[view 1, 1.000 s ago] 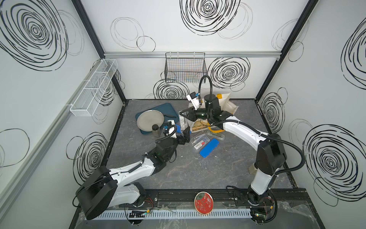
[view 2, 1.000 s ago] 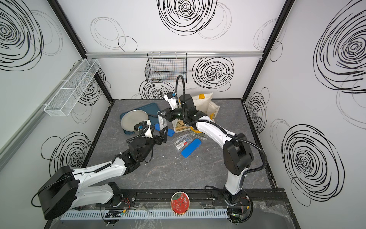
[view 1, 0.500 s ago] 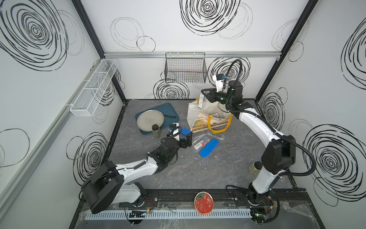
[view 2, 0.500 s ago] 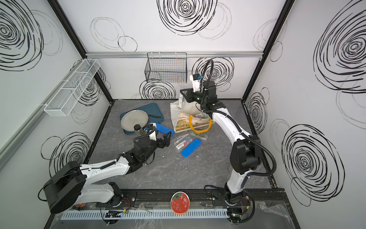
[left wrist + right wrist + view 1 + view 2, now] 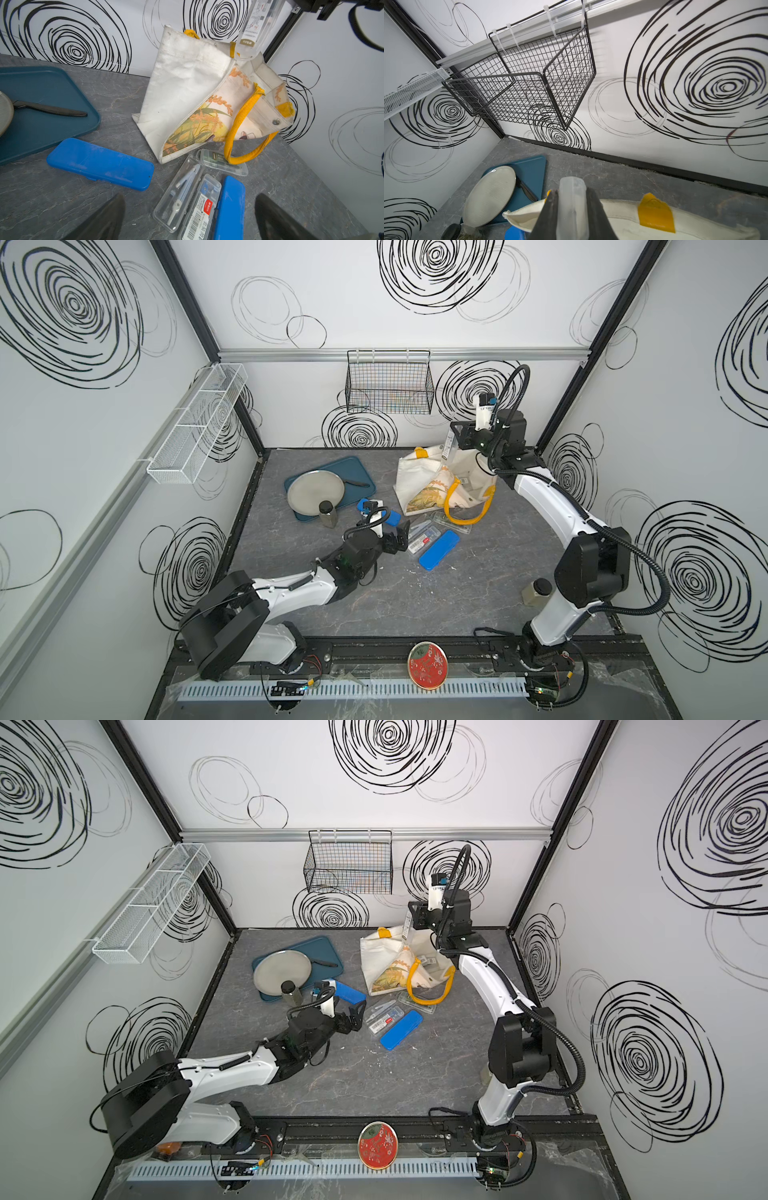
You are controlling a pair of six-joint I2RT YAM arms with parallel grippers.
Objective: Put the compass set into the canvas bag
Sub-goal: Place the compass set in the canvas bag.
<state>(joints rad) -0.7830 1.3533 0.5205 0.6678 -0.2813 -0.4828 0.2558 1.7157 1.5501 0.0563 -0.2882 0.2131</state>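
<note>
right claw (image 5: 572, 199) grips clear plastic compass set (image 5: 255, 27) over canvas bag (image 5: 182, 83)

In both top views we look down steeply from high up, well away from the canvas bag (image 5: 415, 477), taking in the whole table (image 5: 415, 605). Our left wrist camera sits low and near the bag, facing its printed front with the back wall (image 5: 104, 31) beyond it. Our right wrist camera hangs just above the bag's rim, facing the wire basket (image 5: 529, 83) beyond it. All four views share the bag and the blue tray (image 5: 41, 83) off to its side.
</note>
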